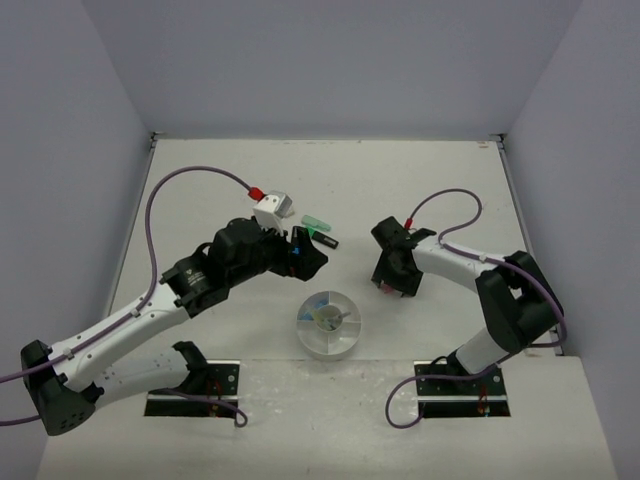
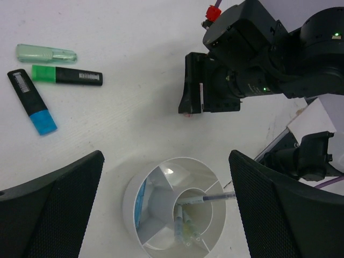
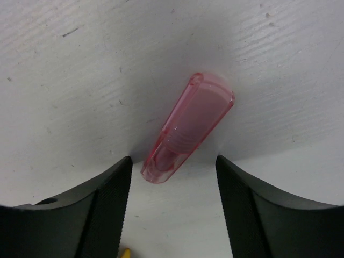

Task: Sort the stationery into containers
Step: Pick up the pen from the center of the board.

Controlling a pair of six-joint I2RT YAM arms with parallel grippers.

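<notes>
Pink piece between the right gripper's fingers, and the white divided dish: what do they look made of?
Pink piece: looks like tinted see-through hard plastic, glossy. A ribbed inner shape shows through it and its edge catches a bright highlight.
White dish: probably moulded plastic, opaque, smooth with a soft sheen. The walls and dividers are thin and even. Glazed ceramic cannot be ruled out by look alone.

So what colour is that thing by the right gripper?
Translucent pink highlighter; best in right wrist view.
</notes>
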